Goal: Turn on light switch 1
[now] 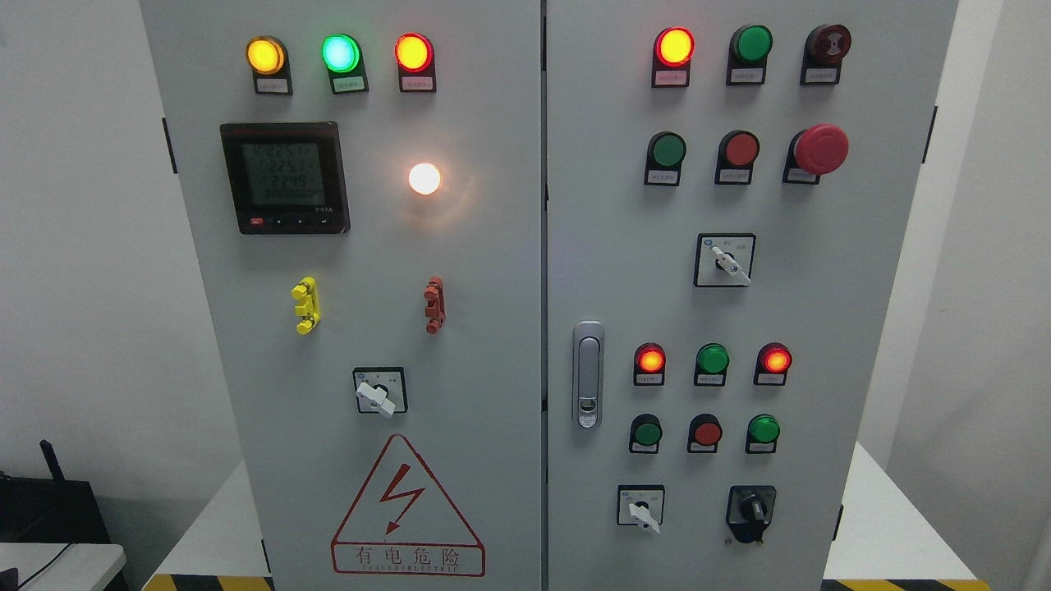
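Neither of my hands is in view, so I cannot tell how they are set. Which control is switch 1 is unclear; I take it for the selector (379, 392) low on the left door (246, 345), below the lit lamp (424, 178). Its white lever looks stiff and small, best pinched at the wings and twisted. The cabinet stays closed; contents hidden.

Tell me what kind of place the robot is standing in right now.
Probably an electrical or plant room: it faces a grey control cabinet with lit indicator lamps, a digital meter and a high-voltage warning triangle.
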Controlling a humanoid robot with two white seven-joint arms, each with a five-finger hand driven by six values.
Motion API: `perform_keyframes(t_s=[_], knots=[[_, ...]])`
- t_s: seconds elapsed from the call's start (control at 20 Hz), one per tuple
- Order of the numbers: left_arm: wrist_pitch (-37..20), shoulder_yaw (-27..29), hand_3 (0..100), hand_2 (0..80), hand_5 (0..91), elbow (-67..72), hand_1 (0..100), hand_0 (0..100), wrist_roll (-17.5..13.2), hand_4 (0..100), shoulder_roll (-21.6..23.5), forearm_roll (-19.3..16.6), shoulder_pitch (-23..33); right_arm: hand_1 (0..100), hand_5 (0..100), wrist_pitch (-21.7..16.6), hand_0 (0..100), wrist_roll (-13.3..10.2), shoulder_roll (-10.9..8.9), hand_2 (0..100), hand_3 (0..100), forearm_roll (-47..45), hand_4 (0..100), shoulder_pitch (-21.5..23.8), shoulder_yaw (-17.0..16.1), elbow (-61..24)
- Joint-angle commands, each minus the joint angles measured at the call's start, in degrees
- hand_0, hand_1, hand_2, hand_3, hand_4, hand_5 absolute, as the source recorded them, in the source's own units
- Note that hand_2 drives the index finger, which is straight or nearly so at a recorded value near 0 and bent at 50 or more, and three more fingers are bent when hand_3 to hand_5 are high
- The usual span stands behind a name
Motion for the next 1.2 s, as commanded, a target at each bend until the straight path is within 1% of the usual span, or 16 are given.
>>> perform_keyframes(t_s=[0.0,0.15,0.3,0.4,0.55,1.15], knots=[[1.8,-15.7,0,0.0,0.0,25.1,10,41,-0.1,0,0.5,-0.3,-2.8,39,0,0.0,12,0.0,0.05,0,0,-1.4,0,0.0,1.0,0.0],[3.4,-16.4,0,0.0,0.0,29.2,9,41,0.0,0,-0.3,-0.7,-6.3,39,0,0.0,12,0.0,0.05,0,0,-1.4,0,0.0,1.0,0.0],[5.5,-21.6,0,0.0,0.0,29.7,6,41,0.1,0,-0.8,-0.5,-7.1,39,0,0.0,12,0.0,0.05,0,0,-1.4,0,0.0,1.0,0.0],[5.6,-23.6,0,0.0,0.0,29.7,5,42,0.8,0,-1.8,-0.6,-7.1,39,0,0.0,12,0.0,-0.04,0,0,-1.4,0,0.0,1.0,0.0],[5.6,-23.7,0,0.0,0.0,29.7,3,42,2.4,0,-2.4,-0.6,-7.8,39,0,0.0,12,0.0,-0.04,0,0,-1.4,0,0.0,1.0,0.0],[5.6,-23.5,0,0.0,0.0,29.8,2,42,2.8,0,-2.7,-0.3,-7.7,39,0,0.0,12,0.0,-0.04,0,0,-1.4,0,0.0,1.0,0.0]])
